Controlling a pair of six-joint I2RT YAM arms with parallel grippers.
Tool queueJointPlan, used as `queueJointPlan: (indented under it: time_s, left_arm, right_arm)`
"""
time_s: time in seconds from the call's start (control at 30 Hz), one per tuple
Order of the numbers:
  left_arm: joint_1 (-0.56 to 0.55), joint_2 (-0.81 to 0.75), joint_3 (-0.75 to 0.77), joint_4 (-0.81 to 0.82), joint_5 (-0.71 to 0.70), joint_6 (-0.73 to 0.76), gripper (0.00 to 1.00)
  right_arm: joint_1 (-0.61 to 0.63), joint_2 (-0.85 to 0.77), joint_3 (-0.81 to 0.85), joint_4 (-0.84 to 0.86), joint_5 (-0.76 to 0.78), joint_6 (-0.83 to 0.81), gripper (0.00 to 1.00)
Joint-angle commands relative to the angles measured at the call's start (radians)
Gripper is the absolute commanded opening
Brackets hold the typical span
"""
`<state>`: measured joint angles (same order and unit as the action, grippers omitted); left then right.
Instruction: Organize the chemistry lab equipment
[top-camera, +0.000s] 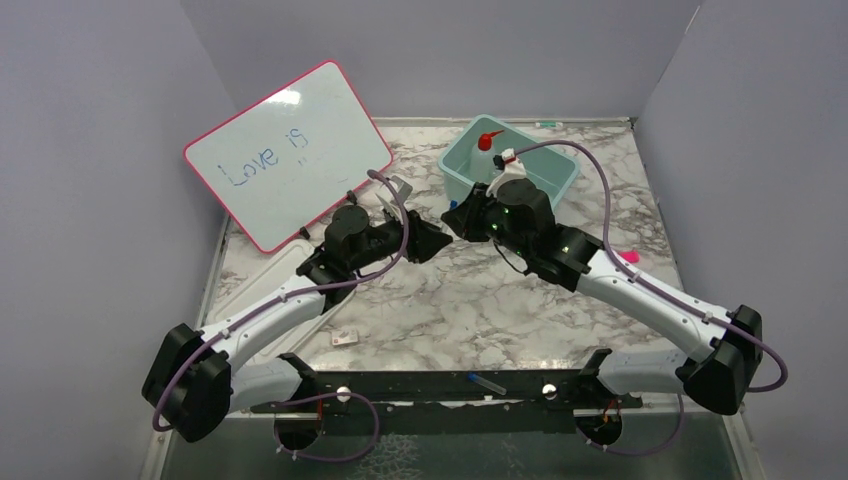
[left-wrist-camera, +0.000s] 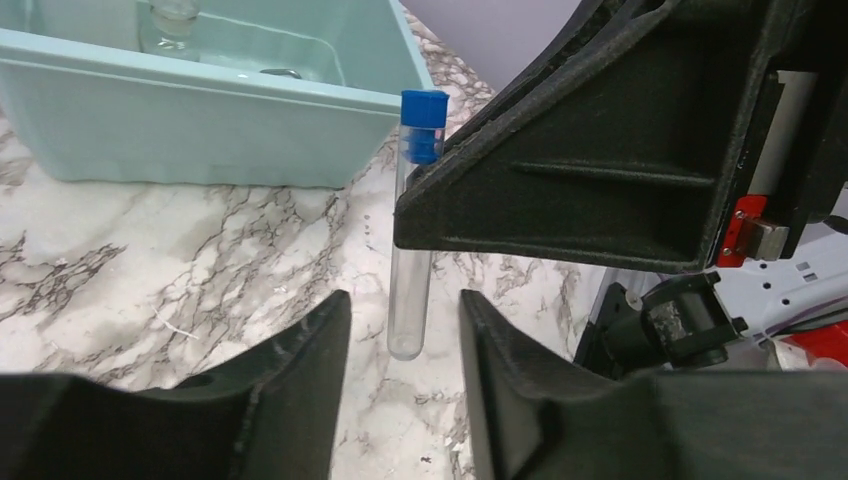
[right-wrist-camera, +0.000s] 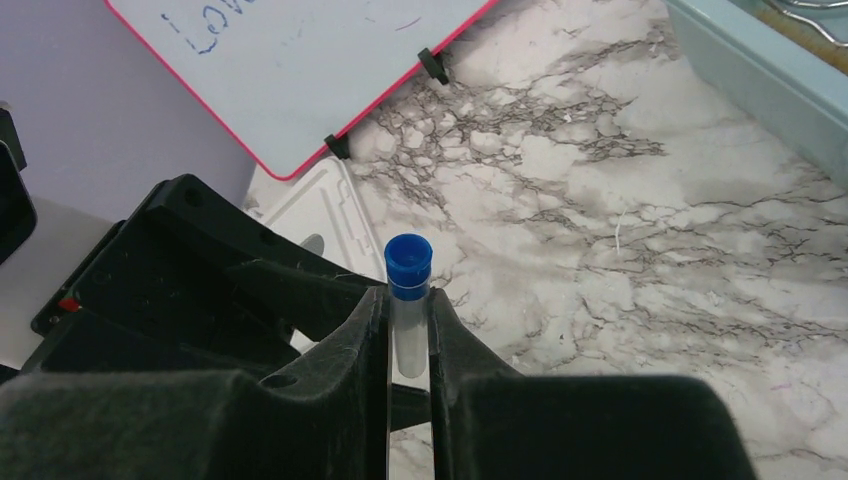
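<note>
Marble table (top-camera: 480, 300), grey walls. Right gripper (right-wrist-camera: 408, 312) is pinched narrow on a clear tube (right-wrist-camera: 409, 350), just under its blue cap (right-wrist-camera: 408, 262), with the tube upright. Left gripper (left-wrist-camera: 405, 305) has its jaws roughly half apart, one on either side of the tube's lower end. Gaps show on both sides, no contact visible. Looks like a handover, right to left, near the teal bin (top-camera: 455, 182) where the squeeze bottle (top-camera: 486, 150) stands.

To do it well, left should close square and centred on the lower tube, gently, since it is smooth and round. Right should let go only once left has it firm, or the tube drops.

Left wrist view shows the tube's rounded bottom and the gaps at the fingers. Right wrist view hides those but shows the grip under the cap and the whiteboard (right-wrist-camera: 300, 60) behind. Top view shows the arms meeting in front of the bin, tube small but its blue cap visible.
</note>
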<state>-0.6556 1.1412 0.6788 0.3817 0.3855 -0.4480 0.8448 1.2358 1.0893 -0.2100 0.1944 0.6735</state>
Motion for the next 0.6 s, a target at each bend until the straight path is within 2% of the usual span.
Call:
queueJointPlan:
  time_s: [0.0,0.1,0.27,0.4,0.57]
  left_arm:
    - [0.001,0.015,0.033,0.057,0.066,0.031,0.39]
    - [0.001,0.021,0.038,0.058,0.088,0.089,0.21]
    - [0.001,0.023,0.044,0.056,0.153,0.201,0.03]
    - [0.001,0.007,0.042,0.041,0.166,0.310,0.00]
    - [0.002,-0.011,0.056,-0.023,0.167,0.493,0.00]
  right_arm:
    - [-0.001,-0.018,0.013,0.013,-0.061,0.029,0.17]
    - [-0.001,-0.017,0.021,-0.007,-0.080,0.038,0.18]
    - [-0.005,-0.001,0.070,-0.095,-0.123,0.043,0.24]
    - [-0.051,0.037,0.148,-0.234,-0.222,0.061,0.34]
    - [-0.099,0.081,0.242,-0.371,-0.397,-0.005,0.44]
